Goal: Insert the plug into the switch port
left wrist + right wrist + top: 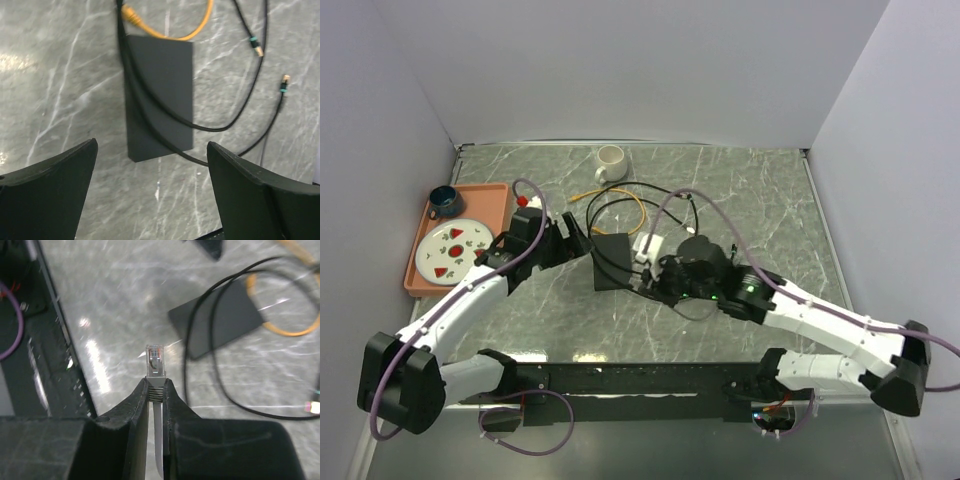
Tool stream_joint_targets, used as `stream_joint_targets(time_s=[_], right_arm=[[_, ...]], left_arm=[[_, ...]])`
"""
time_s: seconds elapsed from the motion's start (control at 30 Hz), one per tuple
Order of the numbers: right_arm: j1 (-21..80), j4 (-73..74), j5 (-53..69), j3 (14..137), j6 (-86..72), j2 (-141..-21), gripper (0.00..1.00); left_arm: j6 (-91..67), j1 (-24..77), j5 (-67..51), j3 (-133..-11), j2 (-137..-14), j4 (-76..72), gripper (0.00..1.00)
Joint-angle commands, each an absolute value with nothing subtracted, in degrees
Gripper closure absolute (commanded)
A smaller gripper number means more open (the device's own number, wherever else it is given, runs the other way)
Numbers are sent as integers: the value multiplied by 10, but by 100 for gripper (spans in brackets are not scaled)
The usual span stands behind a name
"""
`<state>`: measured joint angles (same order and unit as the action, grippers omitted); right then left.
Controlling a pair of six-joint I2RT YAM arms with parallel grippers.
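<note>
the plug (155, 359) in the right claw (156, 386) is clear glossy plastic. beyond it, a matt black box (217, 317) on a glossy marbled table (115, 295).

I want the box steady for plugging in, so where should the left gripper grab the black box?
Probably across its two long edges, coming straight down: the black box lies flat and looks narrower than the gap of the open left gripper above it. Mind the black cables draped diagonally across the box.
</note>
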<state>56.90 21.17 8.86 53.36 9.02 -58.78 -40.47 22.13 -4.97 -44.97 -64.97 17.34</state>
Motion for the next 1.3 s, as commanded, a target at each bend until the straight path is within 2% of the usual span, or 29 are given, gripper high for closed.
stream_joint_targets(time_s=[0.0,0.37,0.6,0.87,1.1,1.27], right_arm=[[602,200,112,533,70,-641,100],[642,111,142,475,26,-781,100],[641,82,43,472,-10,-870,100],[569,73,8,491,-43,-942,100],[484,89,1,508,-41,-952,100],[460,105,-35,547,-35,-969,100]], left_arm=[[-424,200,-68,-422,-654,103,5],[-417,168,-99,-377,-713,38,5],[-410,167,-110,-374,-728,14,6],[-400,167,-128,-381,-755,-10,6],[-396,167,-138,-381,-781,-32,7],[-395,167,-140,-381,-803,-43,7]])
